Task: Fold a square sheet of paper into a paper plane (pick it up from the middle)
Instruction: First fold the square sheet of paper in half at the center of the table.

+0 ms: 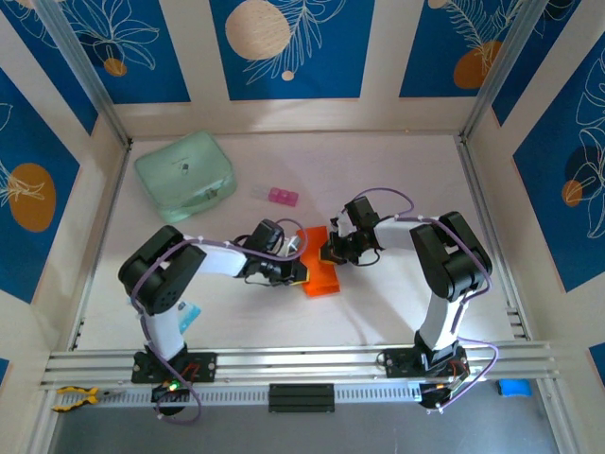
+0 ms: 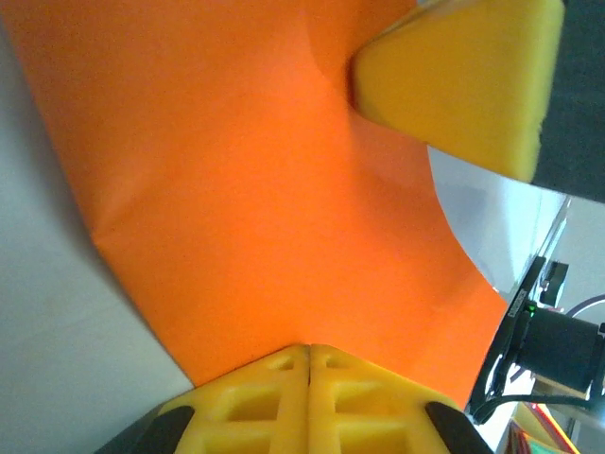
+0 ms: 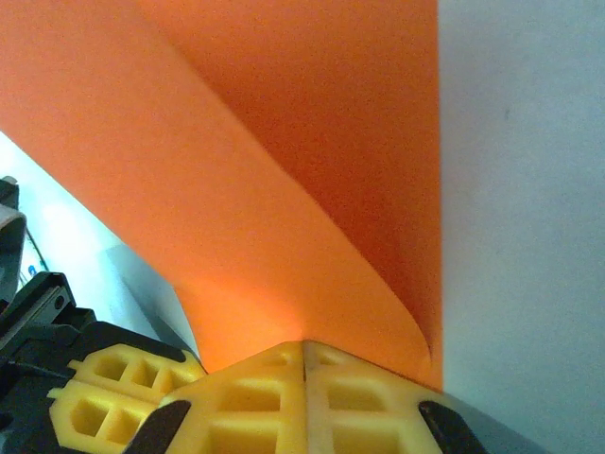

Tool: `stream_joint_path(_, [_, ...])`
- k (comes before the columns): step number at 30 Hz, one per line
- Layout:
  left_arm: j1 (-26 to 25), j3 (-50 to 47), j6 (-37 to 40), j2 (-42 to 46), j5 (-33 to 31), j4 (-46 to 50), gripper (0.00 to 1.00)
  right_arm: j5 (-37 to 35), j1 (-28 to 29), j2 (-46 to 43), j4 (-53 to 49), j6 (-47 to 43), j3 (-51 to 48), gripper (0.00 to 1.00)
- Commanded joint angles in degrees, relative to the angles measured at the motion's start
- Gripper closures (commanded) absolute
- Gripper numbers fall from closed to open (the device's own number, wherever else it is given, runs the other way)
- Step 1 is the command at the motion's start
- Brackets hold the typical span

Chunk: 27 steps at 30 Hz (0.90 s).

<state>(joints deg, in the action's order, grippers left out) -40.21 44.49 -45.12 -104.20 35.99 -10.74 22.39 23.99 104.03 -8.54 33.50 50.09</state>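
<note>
Mid-table, we are watching the left gripper point(image 1: 297, 268) and the right gripper point(image 1: 328, 253) meeting over the square sheet of paper point(image 1: 322, 279), each taking it from its own side. The orange sheet is sitting between the two wrists, bowing up rather than lying flat, with its near part reaching toward the arm bases.

From the left wrist, we are seeing the left gripper point(image 2: 309, 348) with its jaws pressing together on one edge of the sheet point(image 2: 236, 189), while a yellow finger point(image 2: 454, 85) of the right gripper is biting the opposite edge. A bent left edge is standing out against pale table.

From the right wrist, the right gripper point(image 3: 304, 342) is likewise clamping its jaws on a curling edge of the sheet point(image 3: 236, 161). The paper is rolling over on itself there, and its straight right edge is running along bare table.

Bare table point(image 1: 406, 180) is spreading to the right and beyond the arms. The mint-green case point(image 1: 184, 175) is lying well apart at the far left, and the small pink block point(image 1: 282, 197) is sitting near, just beyond the left wrist.
</note>
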Motion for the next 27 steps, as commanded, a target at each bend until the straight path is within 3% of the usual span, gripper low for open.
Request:
stream_joint_path(1, [-0.49,-3.16,2.99,0.80,-0.77,9.02,1.00,-8.04,-0.17,2.34,-6.58,0.34,-2.89,1.00])
stream_joint_path(9, [-0.75,0.85,-0.61,6.70,-1.09,7.26,1.00,-8.07,-0.07,2.06,-6.60,0.50,-2.98,1.00])
stream_joint_path(16, [-1.00,0.91,-6.82,1.67,3.34,-4.18,1.00,-8.10,0.17,2.06,-6.41,0.67,-3.33,1.00])
stream_joint_path(21, [-1.54,-0.38,-6.80,-2.22,6.78,-5.02,1.00,-8.51,0.20,2.06,-6.49,0.79,-3.58,1.00])
stream_joint_path(27, [-1.60,-4.76,-1.95,-1.38,4.71,1.70,1.00,-8.68,0.19,1.88,-6.51,0.88,-3.77,1.00])
